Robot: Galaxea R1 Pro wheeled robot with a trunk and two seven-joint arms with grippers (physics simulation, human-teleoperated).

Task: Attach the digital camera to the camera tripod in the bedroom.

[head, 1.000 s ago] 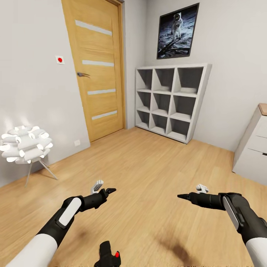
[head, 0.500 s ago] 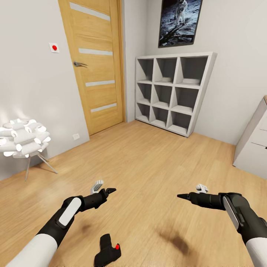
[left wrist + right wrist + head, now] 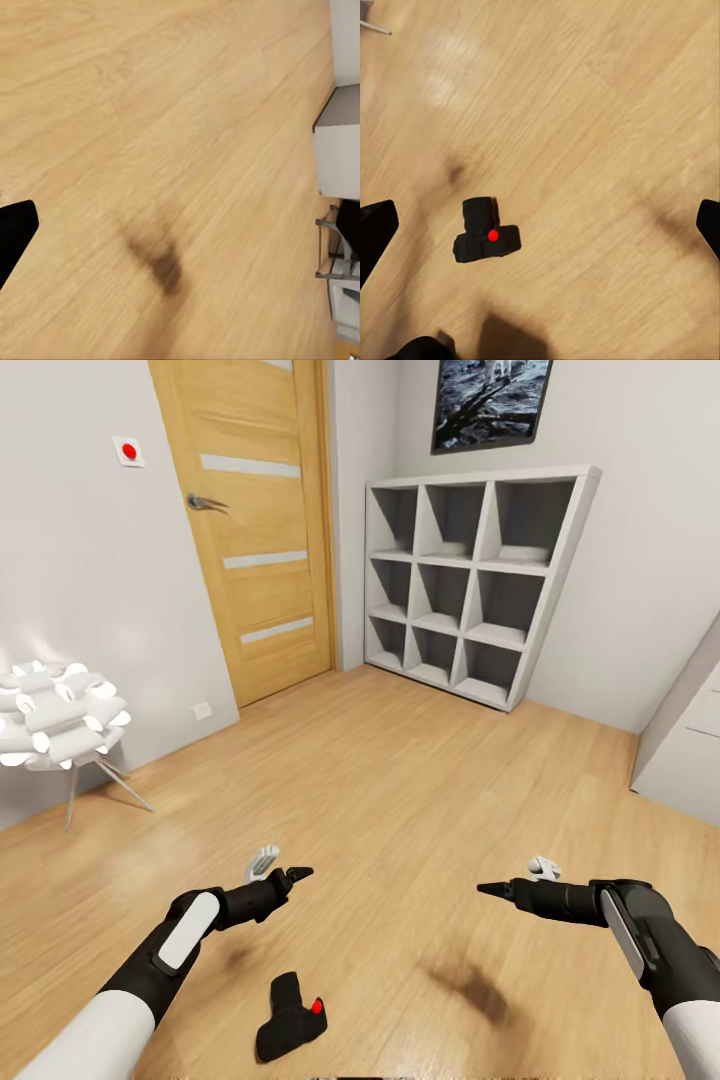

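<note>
**Head view: digital camera lying on the bedroom floor between the two arms**

In the head view, the digital camera (image 3: 290,1017) is seen lying on the light wood floor (image 3: 400,790), low in the picture, just below and slightly to the right of the left pincer (image 3: 291,876). Its red button faces upward. Both arms are held out forward above the floor, well apart from each other, and neither touches the camera. The left pincer is seen side-on with its dark tips drawn to a point; whether it is released or clenched cannot be told. The right pincer (image 3: 492,888) is empty, and in the right wrist view its two dark fingertips are seen at opposite edges of the picture, spread wide, with the camera (image 3: 486,231) on the floor between them.

Beyond the arms, a light wood door (image 3: 255,520), a white cube shelf (image 3: 480,580), a framed picture (image 3: 490,400) and a white lamp on thin metal legs (image 3: 55,725) are seen along the white walls.
</note>
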